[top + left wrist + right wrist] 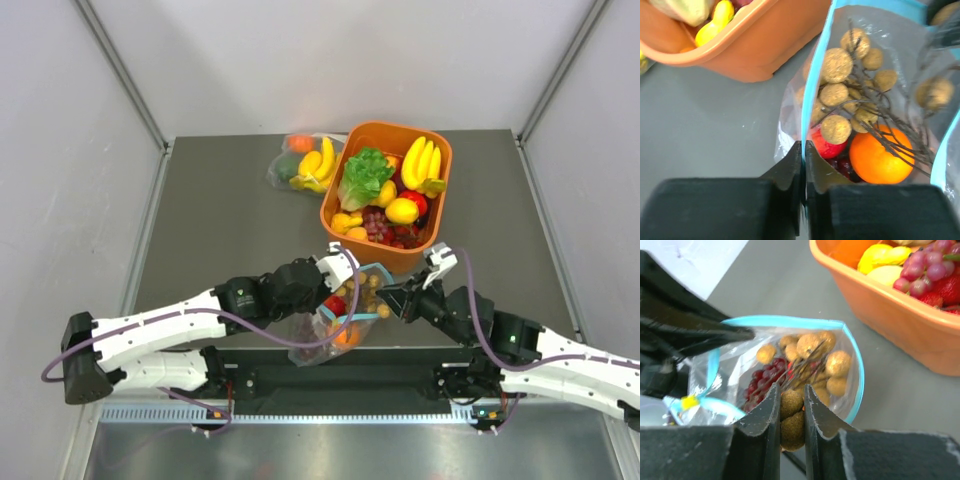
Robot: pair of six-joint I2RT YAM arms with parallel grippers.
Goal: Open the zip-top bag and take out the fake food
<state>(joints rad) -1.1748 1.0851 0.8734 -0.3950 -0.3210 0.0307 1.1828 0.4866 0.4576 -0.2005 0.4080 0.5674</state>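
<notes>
The clear crinkly plastic zip-top bag sits open-mouthed at the middle of the near edge of the bench, before an orange plastic tub. The left claw pinches its teal strip. The right claw grips the pale brownish-green plastic grape bunch. A round orange plastic fruit and a red plastic apple lie inside.

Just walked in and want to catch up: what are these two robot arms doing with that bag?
The left gripper pinches one lip of the open zip-top bag. The right gripper is clamped on the grape bunch at the bag's mouth. The orange and the red apple sit inside the bag.
</notes>
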